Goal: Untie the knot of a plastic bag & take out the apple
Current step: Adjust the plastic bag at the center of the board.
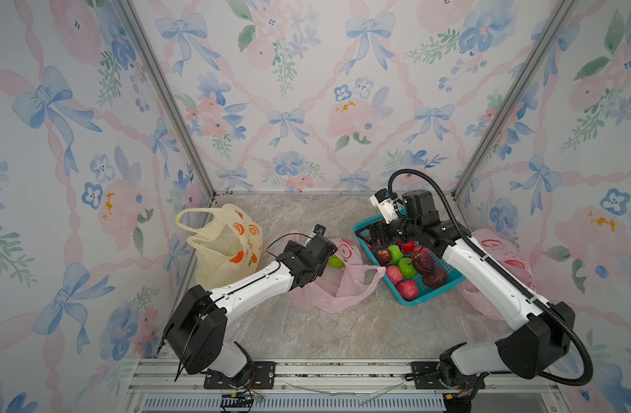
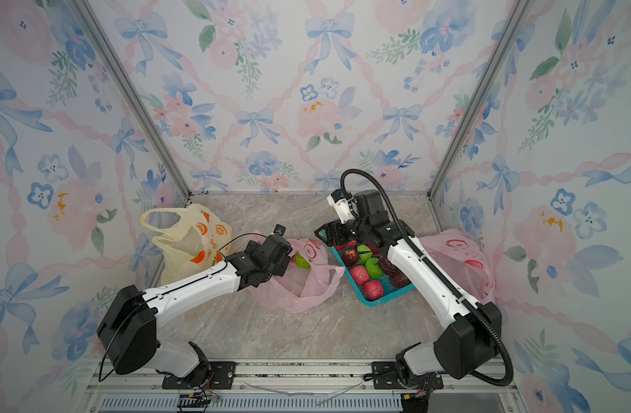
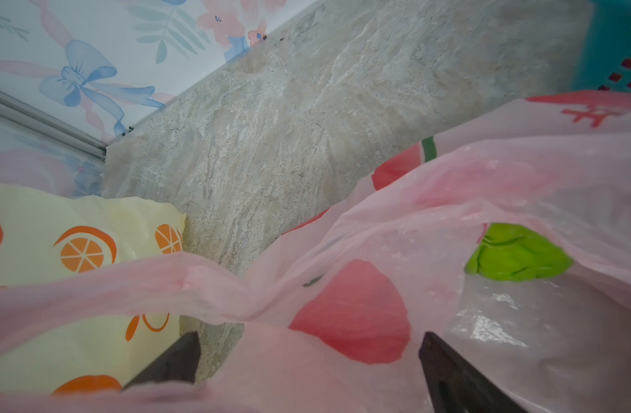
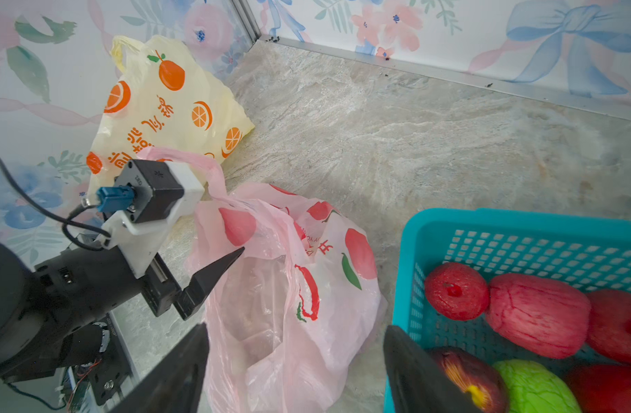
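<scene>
We hold the left gripper (image 3: pixel 307 339) wide apart, empty, at the pink bag's (image 1: pixel 342 286) mouth to reach the green apple (image 1: pixel 336 261) inside; the right gripper (image 4: pixel 296 330) hangs parted, empty, over the basket's (image 1: pixel 410 302) left edge.

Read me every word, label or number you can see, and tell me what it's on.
Yellow bag: orange Chinese characters, first looks like "前"; rest unclear.
Open pink bag: red character, perhaps "平"; small print beside it unreadable.
Left wrist camera: tiny marking, too small to read.
</scene>
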{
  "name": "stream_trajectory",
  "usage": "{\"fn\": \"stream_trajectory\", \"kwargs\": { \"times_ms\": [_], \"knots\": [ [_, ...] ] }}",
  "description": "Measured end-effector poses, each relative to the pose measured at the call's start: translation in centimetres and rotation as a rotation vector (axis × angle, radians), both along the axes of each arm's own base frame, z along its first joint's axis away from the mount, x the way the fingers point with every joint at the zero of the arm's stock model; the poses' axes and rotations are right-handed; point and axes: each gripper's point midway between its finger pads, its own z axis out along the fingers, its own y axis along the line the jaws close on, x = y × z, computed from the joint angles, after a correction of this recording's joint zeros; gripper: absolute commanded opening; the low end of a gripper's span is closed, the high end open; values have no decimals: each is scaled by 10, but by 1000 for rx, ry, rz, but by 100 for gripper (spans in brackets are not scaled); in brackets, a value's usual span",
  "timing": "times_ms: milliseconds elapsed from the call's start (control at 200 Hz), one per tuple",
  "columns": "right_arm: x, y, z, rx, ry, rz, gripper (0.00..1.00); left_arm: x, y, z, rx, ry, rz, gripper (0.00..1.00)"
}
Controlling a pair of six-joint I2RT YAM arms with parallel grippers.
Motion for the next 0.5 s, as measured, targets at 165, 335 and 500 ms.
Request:
{"fn": "stream_trajectory", "kwargs": {
  "times_ms": [165, 335, 500],
  "knots": [
    [-6, 6, 1, 20, 13, 30, 78, 6, -13, 19, -103, 39, -38, 98],
    [-7, 8, 1, 24, 15, 37, 78, 3, -14, 19, -132, 96, -53, 98],
    [-12, 13, 2, 24, 18, 57, 79, -4, -15, -4, -95, 178, -64, 97]
  ]
}}
